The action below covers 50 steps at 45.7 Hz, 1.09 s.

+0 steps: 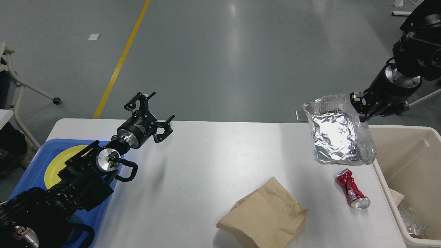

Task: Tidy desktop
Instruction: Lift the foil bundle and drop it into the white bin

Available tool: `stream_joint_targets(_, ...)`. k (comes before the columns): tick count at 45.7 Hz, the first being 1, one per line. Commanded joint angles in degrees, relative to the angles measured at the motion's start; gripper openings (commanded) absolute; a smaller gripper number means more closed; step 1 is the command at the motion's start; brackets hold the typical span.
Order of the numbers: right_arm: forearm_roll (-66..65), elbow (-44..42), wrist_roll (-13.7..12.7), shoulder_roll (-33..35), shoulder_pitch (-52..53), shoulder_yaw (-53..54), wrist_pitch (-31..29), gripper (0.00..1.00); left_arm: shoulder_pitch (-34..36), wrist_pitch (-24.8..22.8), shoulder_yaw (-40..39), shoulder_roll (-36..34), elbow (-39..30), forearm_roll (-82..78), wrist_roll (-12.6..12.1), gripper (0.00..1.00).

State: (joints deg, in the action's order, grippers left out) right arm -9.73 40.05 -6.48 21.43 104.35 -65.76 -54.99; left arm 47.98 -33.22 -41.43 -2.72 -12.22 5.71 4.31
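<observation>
The white desktop (213, 162) fills the lower half of the head view. My right gripper (360, 106) is raised above its far right corner, shut on the top edge of a crumpled silver foil bag (336, 137) that hangs in the air. Below the bag, a crushed red can (352, 188) lies on the desktop. A brown paper bag (265, 215) lies near the front edge. My left gripper (153, 108) hovers open and empty over the far left part of the desktop.
A blue tray (31, 168) holding a yellow plate (58, 162) sits at the left edge, partly under my left arm. A beige bin (410, 162) with some scraps inside stands against the right edge. Chair legs stand on the grey floor beyond.
</observation>
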Motion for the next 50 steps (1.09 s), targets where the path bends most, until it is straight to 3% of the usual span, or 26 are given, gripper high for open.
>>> stream_joint_targets(1,-0.64,-3.74,-0.28,1.33,1.47,-2.09,-0.01,0.00,-0.08,0.00,-0.05,0.00,0.00,0.00,0.00,0.97)
stream_joint_targets(9,-0.82,-11.57,-0.28,3.61,-2.83,-6.40,0.06,0.00,0.01,0.00,-0.05,0.00,0.00,0.00,0.00,0.97)
stream_joint_targets(24,0.14,-17.64,-0.28,12.49,-13.91,-6.93,11.04,0.00,0.01,0.00,0.03,0.00,0.00,0.00,0.00,0.97)
stream_joint_targets(29,0.50,-18.78,-0.11,14.69,-17.95,-5.87,17.10,0.00,0.01,0.00,-0.05,0.00,0.00,0.00,0.00,0.97)
stream_joint_targets(42,0.59,-18.87,0.07,16.80,-29.90,0.27,40.04,0.00,0.01,0.00,0.03,0.00,0.00,0.00,0.00,0.97)
stream_joint_targets(50,0.59,-22.73,0.33,16.54,-38.78,6.95,45.41,0.00,0.01,0.00,0.03,0.00,0.00,0.00,0.00,0.97)
